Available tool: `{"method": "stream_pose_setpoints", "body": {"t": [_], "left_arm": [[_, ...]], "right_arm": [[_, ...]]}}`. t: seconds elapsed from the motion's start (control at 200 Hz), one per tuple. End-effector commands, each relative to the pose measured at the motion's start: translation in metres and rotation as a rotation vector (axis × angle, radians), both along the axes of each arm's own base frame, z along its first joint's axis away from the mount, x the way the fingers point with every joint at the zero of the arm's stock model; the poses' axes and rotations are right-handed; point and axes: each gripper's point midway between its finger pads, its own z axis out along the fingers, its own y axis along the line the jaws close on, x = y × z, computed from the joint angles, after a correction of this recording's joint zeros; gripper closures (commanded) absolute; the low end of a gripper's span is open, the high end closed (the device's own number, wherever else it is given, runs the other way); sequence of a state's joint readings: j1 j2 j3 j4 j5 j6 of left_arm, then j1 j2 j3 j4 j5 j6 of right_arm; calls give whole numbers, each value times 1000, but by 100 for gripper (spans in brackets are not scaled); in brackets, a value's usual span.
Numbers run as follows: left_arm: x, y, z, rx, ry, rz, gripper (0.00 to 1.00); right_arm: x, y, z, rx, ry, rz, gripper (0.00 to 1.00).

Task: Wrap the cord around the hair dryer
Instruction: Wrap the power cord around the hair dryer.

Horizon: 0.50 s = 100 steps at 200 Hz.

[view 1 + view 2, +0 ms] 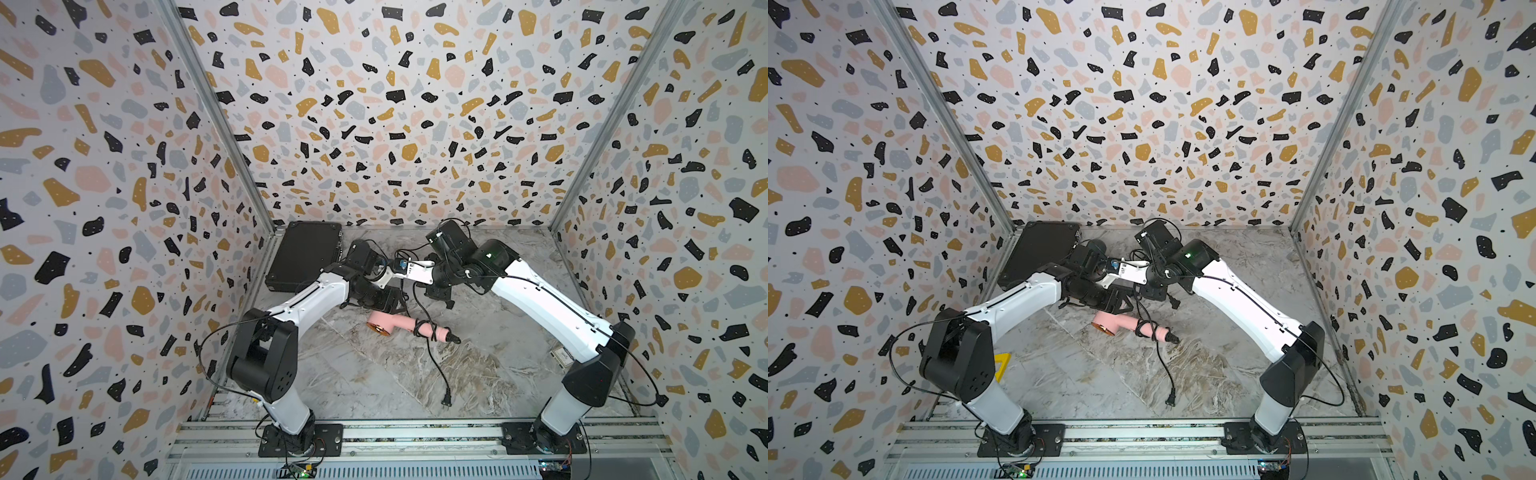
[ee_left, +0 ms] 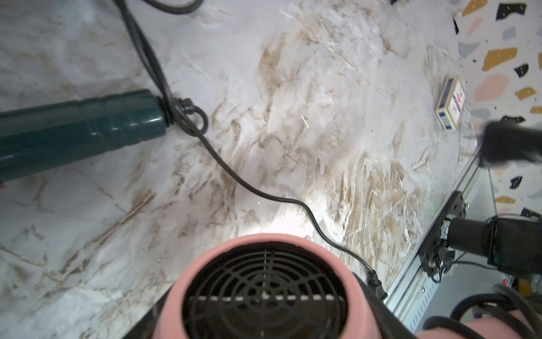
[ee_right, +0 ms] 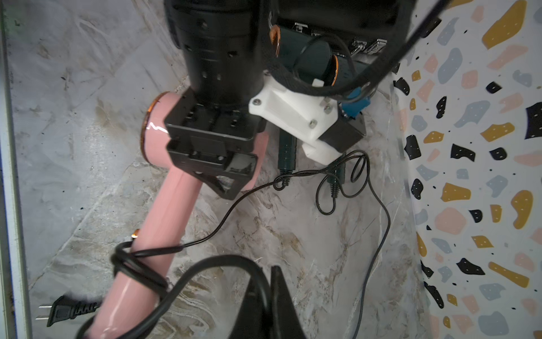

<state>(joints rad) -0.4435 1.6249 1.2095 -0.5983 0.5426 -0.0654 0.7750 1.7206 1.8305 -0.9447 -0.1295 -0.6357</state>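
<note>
A pink hair dryer (image 1: 395, 325) (image 1: 1121, 323) lies on the marble table. My left gripper (image 1: 388, 316) (image 2: 265, 293) is shut on its barrel, and the black rear grille fills the space between the jaws in the left wrist view. The black cord (image 3: 217, 258) is looped a few times round the pink handle (image 3: 158, 223). From there it rises to my right gripper (image 3: 271, 271) (image 1: 444, 297), which is shut on it just behind the dryer. The free end trails toward the front rail and ends in the plug (image 1: 446, 400) (image 1: 1170, 400) (image 2: 377, 281).
A dark green second dryer (image 3: 308, 58) (image 2: 73, 129) with its own thin cord (image 3: 384, 211) lies behind the pink one. A black case (image 1: 303, 253) sits at the back left. A small box (image 1: 561, 357) lies by the right wall, and a yellow piece (image 1: 1003, 365) is at the left.
</note>
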Motion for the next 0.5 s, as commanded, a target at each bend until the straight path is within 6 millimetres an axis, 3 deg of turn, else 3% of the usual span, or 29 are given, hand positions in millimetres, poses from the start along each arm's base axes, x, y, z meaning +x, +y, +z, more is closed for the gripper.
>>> {"method": "stream_pose_setpoints", "body": {"t": [0.0, 0.225, 0.35, 0.496], "left_arm": [[-33, -19, 31, -127, -56, -158, 100], [-38, -28, 72, -321, -92, -129, 100], [-16, -19, 81, -383, -82, -4, 100], [18, 6, 81, -404, -64, 206, 100]], "right_arm": [[35, 2, 19, 101, -23, -81, 100], [77, -18, -23, 214, 147, -237, 100], [81, -33, -44, 264, 197, -310, 100], [73, -47, -69, 319, 241, -381, 100]]}}
